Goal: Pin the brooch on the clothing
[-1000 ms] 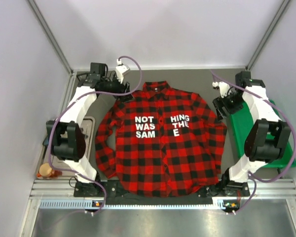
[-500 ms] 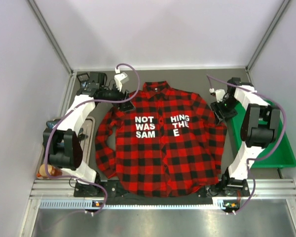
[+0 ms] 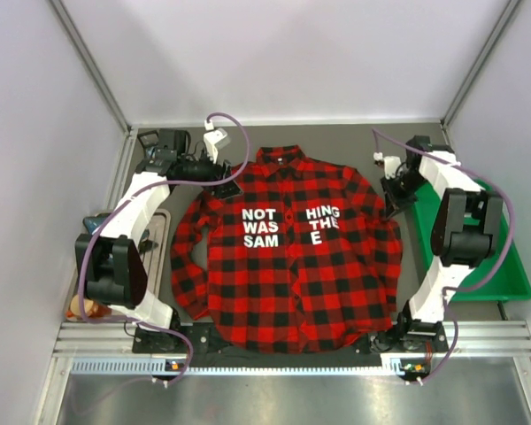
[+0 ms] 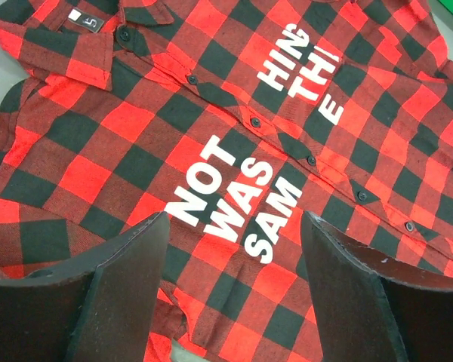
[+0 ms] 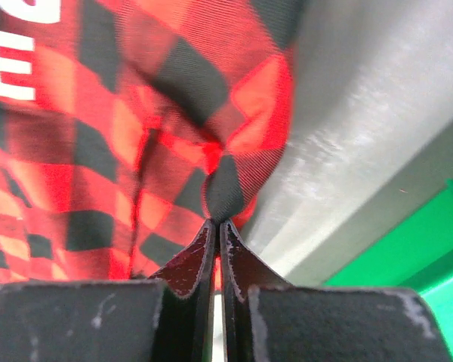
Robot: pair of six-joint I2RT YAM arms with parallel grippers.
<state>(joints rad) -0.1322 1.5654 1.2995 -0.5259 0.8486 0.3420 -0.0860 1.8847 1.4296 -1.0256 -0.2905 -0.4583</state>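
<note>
Left gripper (image 4: 234, 219): released. The fingers (image 4: 128, 294) stand wide apart and nothing is between them. It hovers over the shirt (image 3: 292, 266), near the collar side.
Ahead of the left fingers: the shirt lies flat, front up and buttoned. The white letters lie between the two tips and just beyond them.
Right gripper (image 5: 217, 222): clenched. The two tips press together on a small fold at the outer edge of the shirt, and the cloth bunches up just ahead of them.
Right of the right fingers: bare table (image 5: 377, 113), then a green bin (image 5: 408, 264) further out.
Brooch: not visible in any view. It is not between the left fingers and not in the right ones, so I cannot tell where it is.
Done: I judge that only the preparing is done. The shirt is spread out and one edge is pinched, probably to pull it straight or to hold it.
Left to do: almost everything. The brooch must be found and picked up, brought to the chest cloth and pushed through it. No pin shows on the shirt.
</note>
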